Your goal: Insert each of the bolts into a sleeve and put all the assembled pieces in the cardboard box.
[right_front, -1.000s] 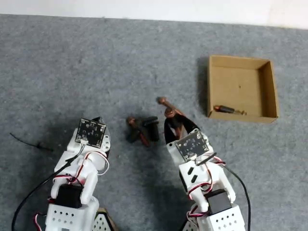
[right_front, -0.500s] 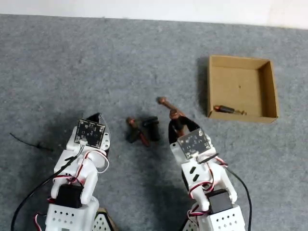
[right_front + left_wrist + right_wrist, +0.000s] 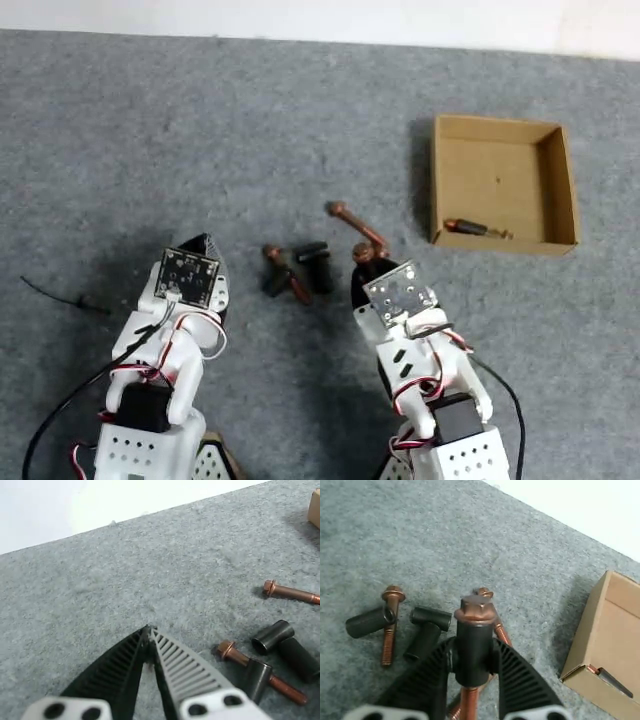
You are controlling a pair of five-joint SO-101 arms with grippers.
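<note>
My right gripper (image 3: 473,655) is shut on a black sleeve (image 3: 472,635) that has a copper bolt (image 3: 476,610) pushed through it, held upright above the carpet. Seen from above, this gripper (image 3: 368,268) hangs left of the cardboard box (image 3: 555,190), where one assembled piece (image 3: 475,228) lies. Just beyond it a loose bolt (image 3: 355,225) rests on the carpet. Between the arms another bolt (image 3: 389,625) lies against a sleeve (image 3: 366,622), with two more sleeves (image 3: 431,617) beside them. My left gripper (image 3: 149,630) is shut and empty, apart from that pile (image 3: 272,650).
Grey carpet covers the table. A thin black cable tie (image 3: 60,295) lies at the far left. A white wall strip runs along the back edge. The loose bolt and my right gripper lie between the pile and the box's front wall (image 3: 500,240).
My right gripper drew back toward its base with the sleeve and bolt, uncovering the loose bolt beyond it. The left arm stayed put.
</note>
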